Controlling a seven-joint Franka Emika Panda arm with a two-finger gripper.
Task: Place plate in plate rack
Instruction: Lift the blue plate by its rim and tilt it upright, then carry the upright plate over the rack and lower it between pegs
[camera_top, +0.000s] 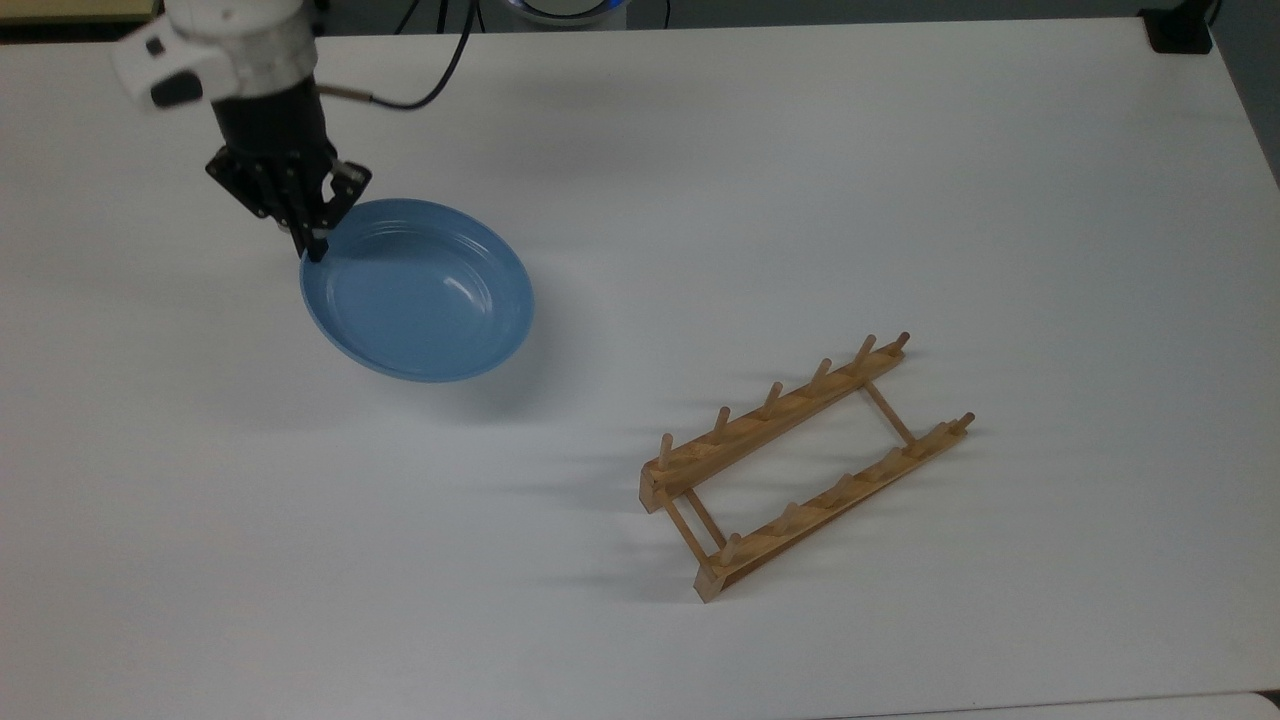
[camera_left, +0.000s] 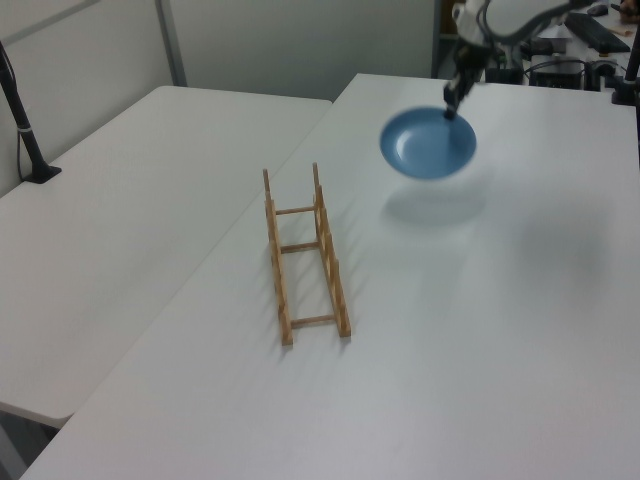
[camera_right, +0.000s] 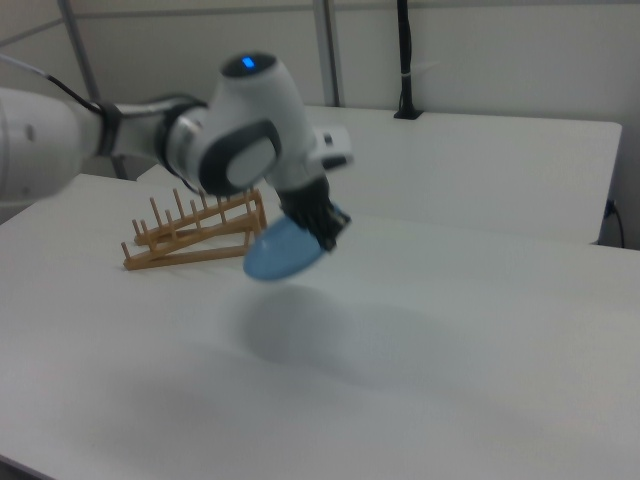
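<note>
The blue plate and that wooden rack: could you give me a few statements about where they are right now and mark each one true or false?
1. The plate hangs in the air, clear of the table. True; its shadow lies apart below it in the left view.
2. The end effector holds the plate by its rim. True.
3. The plate already stands between the pegs of the plate rack. False; the rack holds nothing and the plate is well away from it.
4. The plate is level. False; in the right view it tilts, hanging down from the gripped edge.
5. The rack lies tipped on its side. False; its pegs point up.
</note>
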